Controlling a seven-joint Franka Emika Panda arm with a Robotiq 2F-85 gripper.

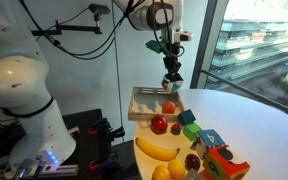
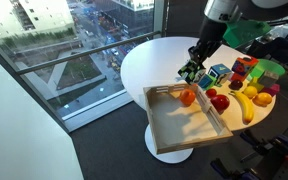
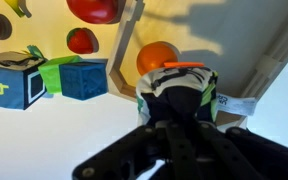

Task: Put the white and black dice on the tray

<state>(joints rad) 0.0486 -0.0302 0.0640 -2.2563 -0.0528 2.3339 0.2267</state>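
My gripper (image 1: pixel 171 72) is shut on the white and black dice (image 1: pixel 171 81) and holds it in the air over the far edge of the tray (image 1: pixel 142 103). In the other exterior view the gripper (image 2: pixel 192 66) and the dice (image 2: pixel 189 73) hang just above the tray's far rim (image 2: pixel 164 90). In the wrist view the dice (image 3: pixel 206 92) sits between my fingers (image 3: pixel 179 112), with the tray's pale rim (image 3: pixel 276 55) behind it. The tray is a shallow beige-rimmed rectangle.
An orange (image 2: pixel 188 97) lies at the tray's edge under the dice. A red apple (image 2: pixel 220 102), a banana (image 2: pixel 246 108), coloured blocks (image 2: pixel 219 73) and other fruit crowd the white table (image 2: pixel 149 60) beside the tray. Blue (image 3: pixel 84 78) and green (image 3: pixel 52 70) blocks show in the wrist view.
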